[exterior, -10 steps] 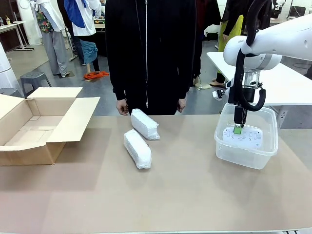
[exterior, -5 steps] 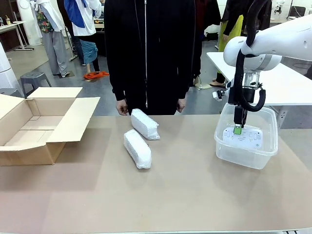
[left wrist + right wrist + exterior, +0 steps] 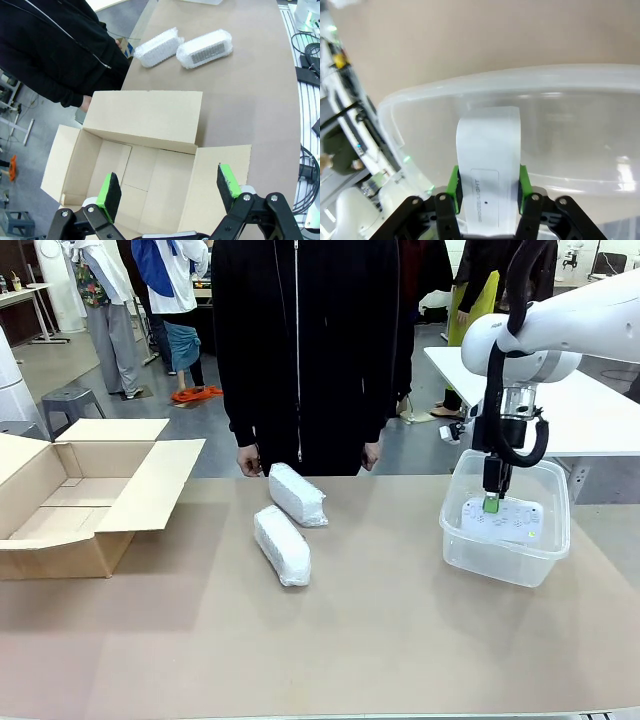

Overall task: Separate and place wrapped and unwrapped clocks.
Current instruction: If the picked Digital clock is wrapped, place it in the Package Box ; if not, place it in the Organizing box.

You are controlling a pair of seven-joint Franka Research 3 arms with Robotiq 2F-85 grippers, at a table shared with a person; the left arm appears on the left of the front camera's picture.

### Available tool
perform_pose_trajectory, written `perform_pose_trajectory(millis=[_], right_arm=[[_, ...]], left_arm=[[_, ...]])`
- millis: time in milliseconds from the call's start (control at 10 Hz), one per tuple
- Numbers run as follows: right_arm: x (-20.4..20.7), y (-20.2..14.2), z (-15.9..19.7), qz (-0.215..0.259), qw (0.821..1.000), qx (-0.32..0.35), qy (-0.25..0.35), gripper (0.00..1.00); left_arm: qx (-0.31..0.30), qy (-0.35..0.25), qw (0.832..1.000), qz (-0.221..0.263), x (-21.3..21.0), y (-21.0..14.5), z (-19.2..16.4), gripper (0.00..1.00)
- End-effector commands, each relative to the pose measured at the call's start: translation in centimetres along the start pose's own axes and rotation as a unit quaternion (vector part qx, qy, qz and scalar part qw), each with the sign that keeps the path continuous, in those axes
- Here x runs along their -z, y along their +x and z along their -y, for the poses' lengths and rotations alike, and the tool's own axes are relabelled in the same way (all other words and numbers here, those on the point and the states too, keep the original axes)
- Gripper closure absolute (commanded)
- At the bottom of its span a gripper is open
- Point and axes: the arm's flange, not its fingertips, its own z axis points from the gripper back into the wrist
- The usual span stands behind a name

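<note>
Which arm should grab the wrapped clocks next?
Left. The left gripper hangs open and empty over the cardboard box; the right gripper is shut on the bare clock inside the tub.

The right gripper (image 3: 491, 504), clamped on the bare clock (image 3: 508, 525), edges slightly toward three o'clock inside the clear tub (image 3: 497, 564).

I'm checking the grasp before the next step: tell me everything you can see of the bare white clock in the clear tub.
The unwrapped clock is a smooth white, plastic-looking block with rounded ends. Small dark dots, likely buttons, mark its upper face; the right wrist view shows a framed panel with grey print. It lies roughly level inside the clear tub, the robot's right hand shut on its opposite sides with green pads. Whether it touches the tub floor is unclear.
</note>
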Motion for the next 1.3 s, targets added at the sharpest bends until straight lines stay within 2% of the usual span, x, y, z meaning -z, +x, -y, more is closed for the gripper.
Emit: perform_pose_trajectory(millis=[0,300,500,700,1000,1200], right_arm=[[-1.2,-1.6,0.7,-0.006,0.997,0.053,-0.046,0.48],[-2.0,-2.8,1.5,-0.002,0.992,0.083,-0.093,0.48],[-2.7,-2.5,1.6,0.037,0.987,0.095,-0.121,0.48],[-3.3,-2.3,1.1,0.055,0.987,0.087,-0.126,0.48],[-3.4,-2.0,0.9,0.062,0.988,0.071,-0.123,0.16],[-3.4,-2.0,0.9,0.06,0.988,0.069,-0.121,0.0]], left_arm=[[0.01,0.002,1.0,0.01,-0.1,-0.2,-0.1,0.0],[0.01,0.002,1.0,0.01,-0.1,-0.2,-0.1,0.0],[0.01,0.002,1.0,0.01,-0.1,-0.2,-0.1,0.0],[0.01,0.002,1.0,0.01,-0.1,-0.2,-0.1,0.0],[0.01,0.002,1.0,0.01,-0.1,-0.2,-0.1,0.0],[0.01,0.002,1.0,0.01,-0.1,-0.2,-0.1,0.0]])
